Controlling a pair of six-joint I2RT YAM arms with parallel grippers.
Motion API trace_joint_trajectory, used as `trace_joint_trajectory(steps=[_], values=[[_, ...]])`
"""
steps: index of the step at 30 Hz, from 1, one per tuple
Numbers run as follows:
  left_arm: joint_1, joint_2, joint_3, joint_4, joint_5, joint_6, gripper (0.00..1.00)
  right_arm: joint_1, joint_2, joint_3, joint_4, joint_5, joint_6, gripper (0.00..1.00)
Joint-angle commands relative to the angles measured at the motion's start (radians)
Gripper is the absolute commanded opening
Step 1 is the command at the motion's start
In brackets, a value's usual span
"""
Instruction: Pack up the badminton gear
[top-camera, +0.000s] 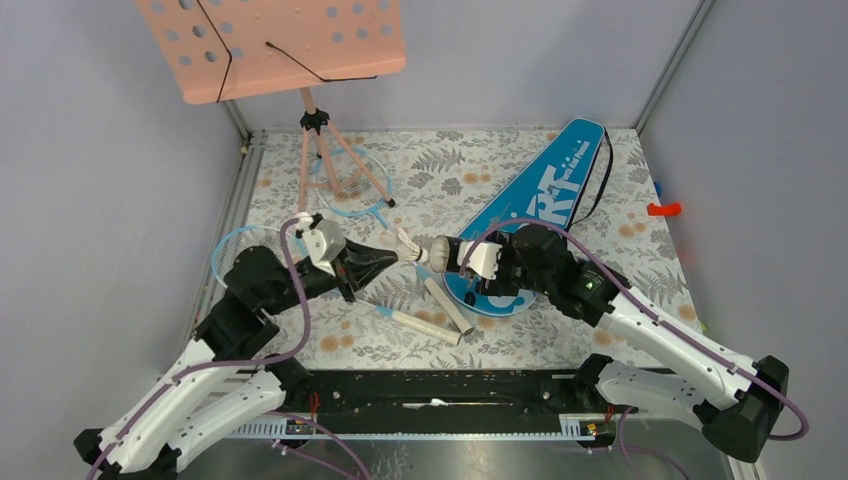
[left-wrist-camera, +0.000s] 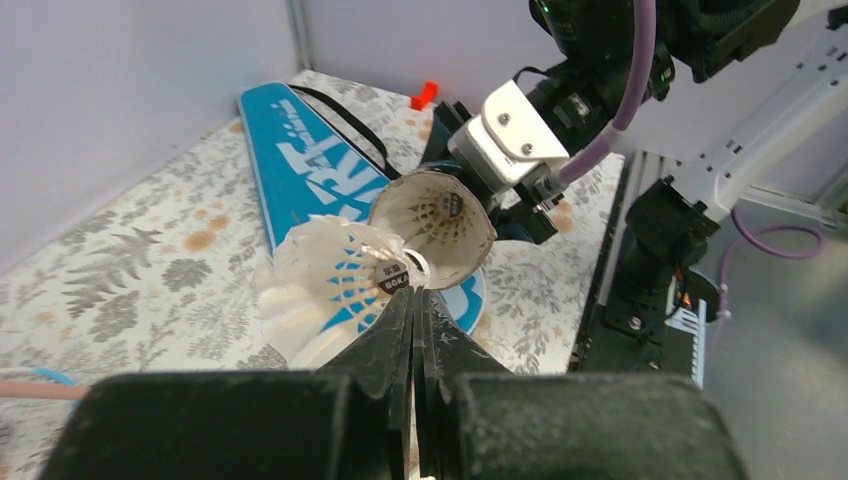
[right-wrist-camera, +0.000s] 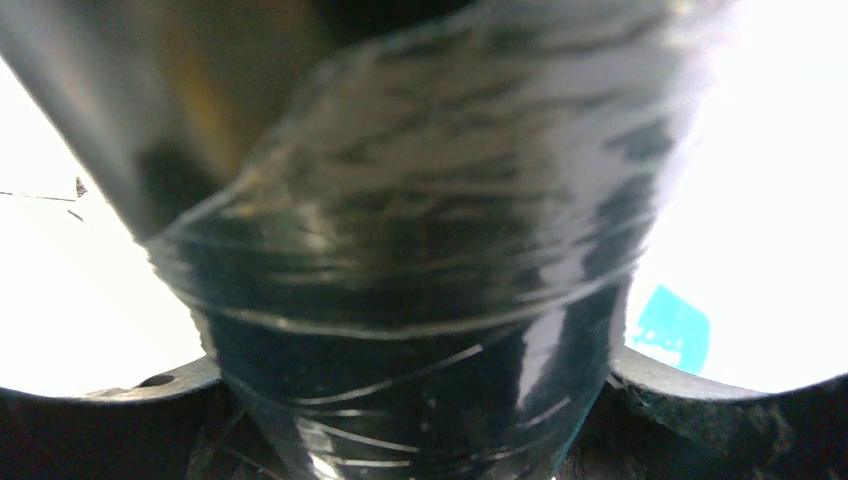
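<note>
My left gripper (top-camera: 397, 258) (left-wrist-camera: 415, 292) is shut on a white feather shuttlecock (top-camera: 406, 243) (left-wrist-camera: 325, 275), pinching it by the rim of its feathers. The cork end sits right at the open mouth of the dark tube (top-camera: 446, 254) (left-wrist-camera: 435, 215) (right-wrist-camera: 420, 280). Another shuttlecock shows inside the mouth. My right gripper (top-camera: 478, 260) (right-wrist-camera: 420, 425) grips the tube and holds it level above the blue SPORT bag (top-camera: 545, 195) (left-wrist-camera: 310, 165). One light-blue racket (top-camera: 350, 182) lies under the tripod. The other racket (top-camera: 232, 252) lies at the left, and cream handles (top-camera: 430, 322) lie in front.
The pink perforated music stand (top-camera: 270, 45) rises on its tripod (top-camera: 320, 150) at the back left. A small red object (top-camera: 663, 209) (left-wrist-camera: 425, 95) sits by the right wall. Walls close in the floral mat (top-camera: 600, 270) on three sides.
</note>
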Motion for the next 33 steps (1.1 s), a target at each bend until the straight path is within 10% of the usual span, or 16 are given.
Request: trace_joint_trajectory(steps=[1, 33], values=[[-0.002, -0.052, 0.047, 0.021, -0.100, 0.017, 0.00, -0.002, 0.000, 0.064, 0.036, 0.002, -0.004, 0.23], [-0.113, 0.338, 0.121, 0.170, 0.130, -0.008, 0.00, -0.002, -0.018, 0.056, 0.126, -0.272, 0.034, 0.22]])
